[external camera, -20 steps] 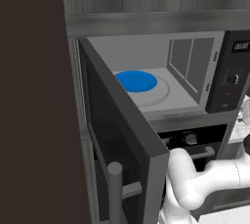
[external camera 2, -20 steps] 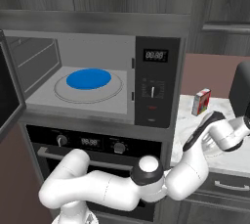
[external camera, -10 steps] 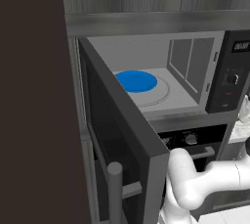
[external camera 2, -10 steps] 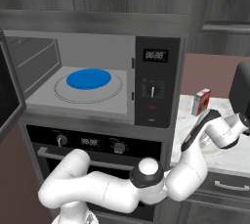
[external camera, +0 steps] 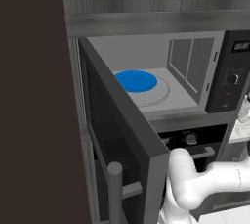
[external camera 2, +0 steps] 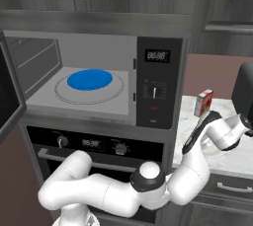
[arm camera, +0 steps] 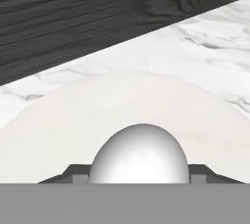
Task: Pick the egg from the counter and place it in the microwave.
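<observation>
Picking step in hand, by the look of it. Low over the marbled worktop (arm camera: pixel 205 56) at the right of the microwave (external camera 2: pixel 158 82), with the hand (arm camera: pixel 139 175) set down around the egg (arm camera: pixel 139 157). Egg dead centre between the two dark fingertips (arm camera: pixel 73 173), one showing at each flank, resting on a pale round plate (arm camera: pixel 132 105) on the worktop. Whether the tips already press the shell or merely flank it: cannot tell.

Next, judged from this: close gently on the egg if not yet gripped, lift straight up clear of the plate, then swing left and in through the open door (external camera: pixel 127 135) without clipping its edge.

Count: one egg, one pale plate beneath it, one blue plate (external camera 2: pixel 90 79) on the turntable, one microwave, one small red-and-white box (external camera 2: pixel 203 102) on the worktop.
</observation>
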